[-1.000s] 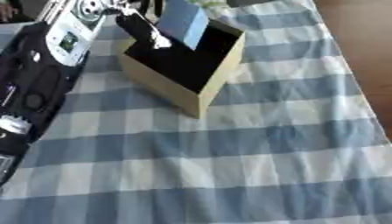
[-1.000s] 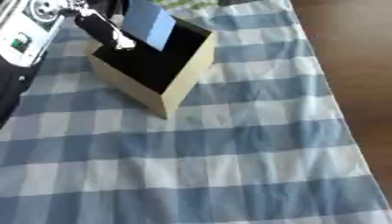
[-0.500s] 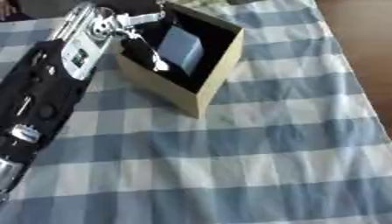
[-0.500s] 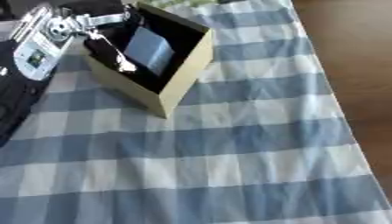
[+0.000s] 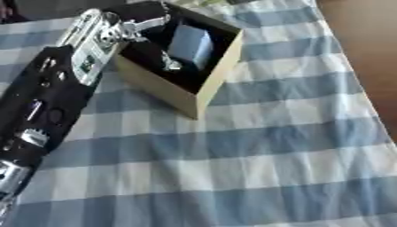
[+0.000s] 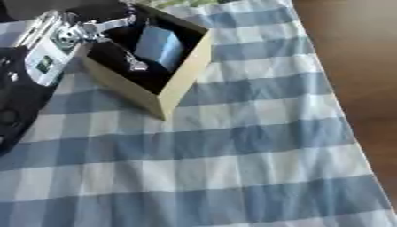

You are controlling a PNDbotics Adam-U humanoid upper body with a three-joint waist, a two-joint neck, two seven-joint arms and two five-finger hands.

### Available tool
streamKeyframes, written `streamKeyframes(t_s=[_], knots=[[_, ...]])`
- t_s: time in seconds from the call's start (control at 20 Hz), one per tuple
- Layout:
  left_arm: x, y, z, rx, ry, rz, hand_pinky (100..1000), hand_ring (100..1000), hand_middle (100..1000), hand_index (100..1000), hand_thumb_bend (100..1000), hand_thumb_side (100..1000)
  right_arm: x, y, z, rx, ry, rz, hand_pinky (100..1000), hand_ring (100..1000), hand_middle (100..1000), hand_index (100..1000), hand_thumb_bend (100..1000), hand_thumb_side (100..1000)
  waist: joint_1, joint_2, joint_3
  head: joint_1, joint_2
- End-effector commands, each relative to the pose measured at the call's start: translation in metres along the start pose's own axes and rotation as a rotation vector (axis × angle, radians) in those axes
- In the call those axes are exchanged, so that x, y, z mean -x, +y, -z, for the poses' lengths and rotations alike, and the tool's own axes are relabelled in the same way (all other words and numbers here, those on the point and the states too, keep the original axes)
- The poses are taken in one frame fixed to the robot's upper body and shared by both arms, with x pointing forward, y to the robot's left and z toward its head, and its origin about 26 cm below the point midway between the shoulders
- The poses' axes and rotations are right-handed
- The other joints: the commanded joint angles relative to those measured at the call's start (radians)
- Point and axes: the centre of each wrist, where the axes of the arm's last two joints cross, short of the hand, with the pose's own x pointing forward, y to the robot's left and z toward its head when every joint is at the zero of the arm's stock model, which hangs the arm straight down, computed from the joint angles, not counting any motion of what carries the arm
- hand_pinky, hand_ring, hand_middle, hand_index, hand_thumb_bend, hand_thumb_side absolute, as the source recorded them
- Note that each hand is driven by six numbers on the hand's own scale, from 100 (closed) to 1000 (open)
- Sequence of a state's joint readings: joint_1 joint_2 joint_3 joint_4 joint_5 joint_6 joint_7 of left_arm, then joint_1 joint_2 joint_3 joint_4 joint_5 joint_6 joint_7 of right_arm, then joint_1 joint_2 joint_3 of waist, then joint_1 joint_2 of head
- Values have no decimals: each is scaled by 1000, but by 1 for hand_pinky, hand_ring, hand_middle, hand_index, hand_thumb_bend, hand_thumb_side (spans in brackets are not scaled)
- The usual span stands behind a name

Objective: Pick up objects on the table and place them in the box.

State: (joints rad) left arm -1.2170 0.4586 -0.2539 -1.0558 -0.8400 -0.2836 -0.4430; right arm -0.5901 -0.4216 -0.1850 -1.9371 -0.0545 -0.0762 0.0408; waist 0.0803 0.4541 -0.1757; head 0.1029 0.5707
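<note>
Nothing here can be read. The left arm (image 5: 81, 62) carries a small pale panel with a dark mark, but no letters or numbers come clear on it. The box (image 5: 203, 84), the blue block (image 5: 190, 44) inside it and the checked cloth (image 5: 256, 150) show no print or label.

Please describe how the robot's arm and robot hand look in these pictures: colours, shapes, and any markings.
Only the left arm shows. It is mostly black, bulky and rounded, with silver metal parts near its lower end. Toward the wrist sits a white and silver section with small dark markings. The left robot hand has thin silver and black fingers.
</note>
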Motion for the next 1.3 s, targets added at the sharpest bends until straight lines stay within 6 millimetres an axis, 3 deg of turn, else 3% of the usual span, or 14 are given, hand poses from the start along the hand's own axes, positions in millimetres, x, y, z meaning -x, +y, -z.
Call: streamKeyframes(t_s=[0.05,0.35,0.55,0.7,0.95,1.3], knots=[[3,16,-4,-47,5,16,578,755,834,891,559,646,-8,-4,3,3,-26,-12,729,684,610,824,100,901,-5,-36,2,-1,4],[1,27,-8,-65,-25,-7,576,755,835,892,528,650,-7,-4,2,3,-20,-13,730,679,611,823,100,896,-6,-52,7,-4,15],[-3,39,-13,-106,-51,-38,553,736,821,878,399,597,-6,-3,-1,7,-11,-14,731,681,612,824,100,892,-9,-69,13,-9,29],[-8,55,-21,-156,-72,-47,549,728,813,870,361,569,-5,-3,-3,8,-4,-17,731,681,612,823,100,889,-13,-85,29,-18,46],[-21,79,-45,-256,-138,-98,536,713,809,864,274,547,-5,-2,-5,5,3,-23,733,683,614,823,100,880,-24,-115,62,-34,75],[-38,97,-93,-390,-216,-209,536,707,802,853,232,470,-4,2,-4,-5,-5,-25,735,686,617,822,100,868,-42,-150,101,-49,103]])
